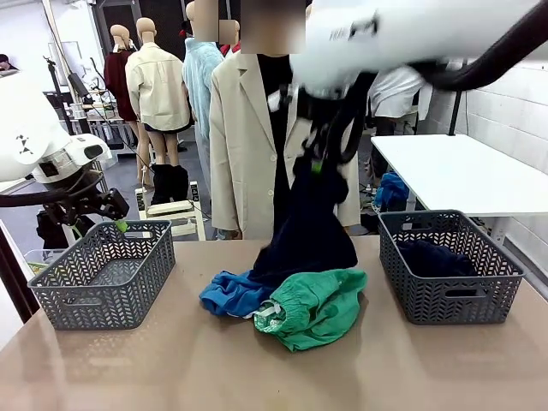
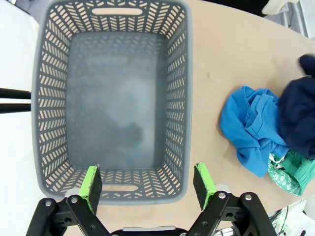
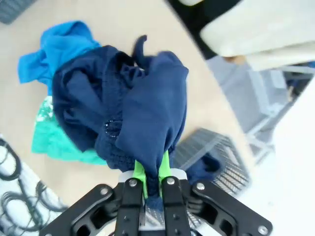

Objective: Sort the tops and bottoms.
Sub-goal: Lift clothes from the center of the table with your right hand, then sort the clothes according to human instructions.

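My right gripper (image 1: 317, 164) is shut on a dark navy bottoms garment (image 1: 306, 227) and holds it up over the table's middle, its lower end still at the pile. From the right wrist, the green pads (image 3: 139, 173) pinch the bunched navy cloth (image 3: 133, 108). Below lie the bright blue top (image 1: 229, 293) and the emerald green bottoms (image 1: 318, 306) with a white drawstring. My left gripper (image 2: 147, 181) hangs open over the empty left basket (image 2: 182, 98), with nothing between its fingers. The blue top (image 2: 251, 123) lies to that basket's right.
A grey mesh basket (image 1: 103, 276) stands at the left, and another (image 1: 449, 267) at the right holds a dark garment (image 1: 432, 257). A person in a beige coat (image 1: 244, 145) stands at the far side. A white table (image 1: 467, 171) is behind on the right.
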`<act>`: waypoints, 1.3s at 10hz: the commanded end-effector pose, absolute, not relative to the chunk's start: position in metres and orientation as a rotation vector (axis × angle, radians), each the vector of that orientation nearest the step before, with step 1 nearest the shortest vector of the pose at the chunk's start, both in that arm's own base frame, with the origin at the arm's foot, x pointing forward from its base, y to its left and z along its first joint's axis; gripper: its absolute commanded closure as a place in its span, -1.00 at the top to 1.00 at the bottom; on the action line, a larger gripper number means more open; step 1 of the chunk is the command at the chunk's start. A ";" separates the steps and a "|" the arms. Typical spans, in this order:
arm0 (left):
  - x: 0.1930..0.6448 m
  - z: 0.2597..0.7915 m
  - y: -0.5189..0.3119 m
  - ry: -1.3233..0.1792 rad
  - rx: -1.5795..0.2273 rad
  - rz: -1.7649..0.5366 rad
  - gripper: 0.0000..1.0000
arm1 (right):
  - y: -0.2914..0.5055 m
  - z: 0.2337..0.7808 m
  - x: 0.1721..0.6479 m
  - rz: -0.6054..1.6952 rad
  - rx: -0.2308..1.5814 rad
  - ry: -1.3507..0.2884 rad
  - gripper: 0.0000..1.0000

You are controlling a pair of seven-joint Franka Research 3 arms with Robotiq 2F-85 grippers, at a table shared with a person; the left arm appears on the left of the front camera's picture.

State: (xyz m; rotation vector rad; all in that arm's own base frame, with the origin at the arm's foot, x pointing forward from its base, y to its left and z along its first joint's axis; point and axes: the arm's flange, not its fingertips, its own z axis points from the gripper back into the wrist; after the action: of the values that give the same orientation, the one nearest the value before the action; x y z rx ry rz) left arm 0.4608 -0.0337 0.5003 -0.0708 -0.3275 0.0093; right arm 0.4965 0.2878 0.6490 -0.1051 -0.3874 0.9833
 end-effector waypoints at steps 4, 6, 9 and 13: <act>0.458 0.501 -0.034 -0.321 -0.071 0.031 0.92 | 0.271 0.812 0.421 0.857 -0.249 -0.595 -1.00; 0.458 0.501 -0.034 -0.321 -0.071 0.031 0.92 | 0.266 0.864 0.393 0.810 -0.227 -0.647 -1.00; 0.458 0.501 -0.034 -0.321 -0.071 0.031 0.92 | 0.288 0.903 0.373 0.784 -0.239 -0.662 -1.00; 0.458 0.501 -0.034 -0.321 -0.071 0.031 0.92 | 0.275 0.893 0.361 0.811 -0.210 -0.668 -1.00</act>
State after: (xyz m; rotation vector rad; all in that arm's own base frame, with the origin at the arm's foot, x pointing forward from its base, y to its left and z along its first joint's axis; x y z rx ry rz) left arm 0.4607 -0.0338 0.5002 -0.0704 -0.3273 0.0091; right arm 0.3580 0.2818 0.8929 -0.2170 -0.6603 0.8168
